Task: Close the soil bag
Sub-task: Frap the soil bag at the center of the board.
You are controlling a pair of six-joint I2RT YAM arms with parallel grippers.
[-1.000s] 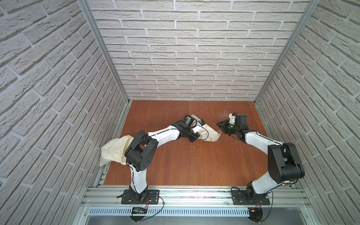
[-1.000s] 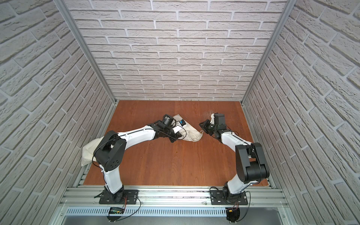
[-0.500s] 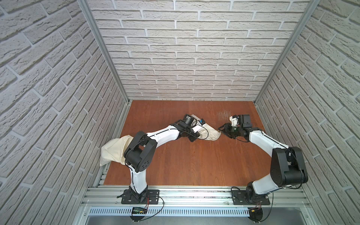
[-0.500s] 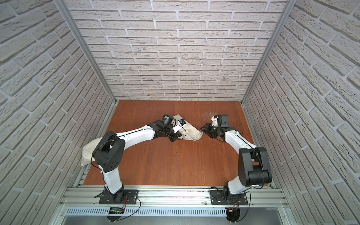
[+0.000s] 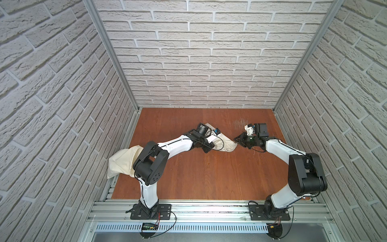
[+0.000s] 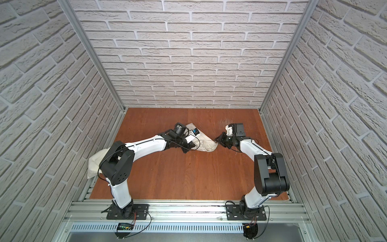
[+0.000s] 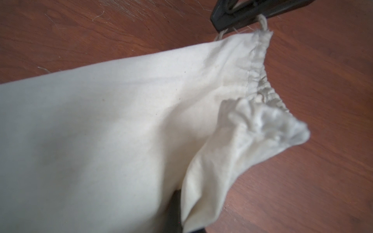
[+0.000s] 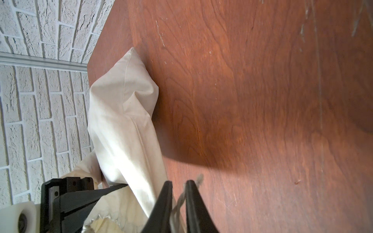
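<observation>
Soil bag lies mid-back on desk, mouth half gathered. Left fingers clenched on its cloth; right fingers pinch the drawstring cord. Pull cord straight away from mouth with left anchoring. A loose pinch likely slips.

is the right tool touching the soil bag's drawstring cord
Touching. The right wrist view shows the drawstring cord of the soil bag pinched between the right tool's fingers.
</observation>
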